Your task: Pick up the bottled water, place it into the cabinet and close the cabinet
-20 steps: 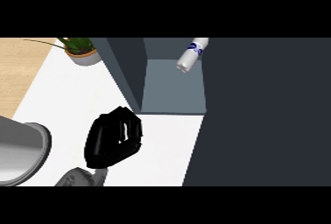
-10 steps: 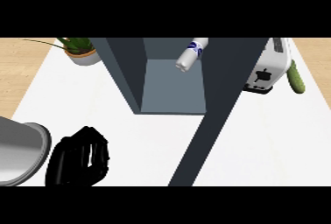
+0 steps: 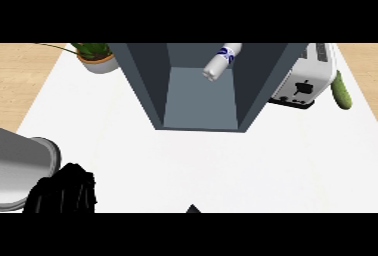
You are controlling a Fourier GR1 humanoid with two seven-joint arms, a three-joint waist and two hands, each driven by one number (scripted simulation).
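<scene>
Bottled water (image 3: 220,62) lies tilted inside the open cabinet (image 3: 151,90), cap toward me. Left hand (image 3: 63,195) hangs low at the counter (image 3: 184,160) edge, fingers curled, holding nothing; right hand unseen. I'd judge the bottle light, smooth, roll-prone; grasp mid-body.

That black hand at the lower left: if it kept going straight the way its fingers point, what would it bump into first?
The left hand points up the view along bare counter. The first thing in that line looks like the potted plant; the cabinet lies just right of it. Depth is uncertain.

Left hand (image 3: 63,192) cut by lower edge
</scene>
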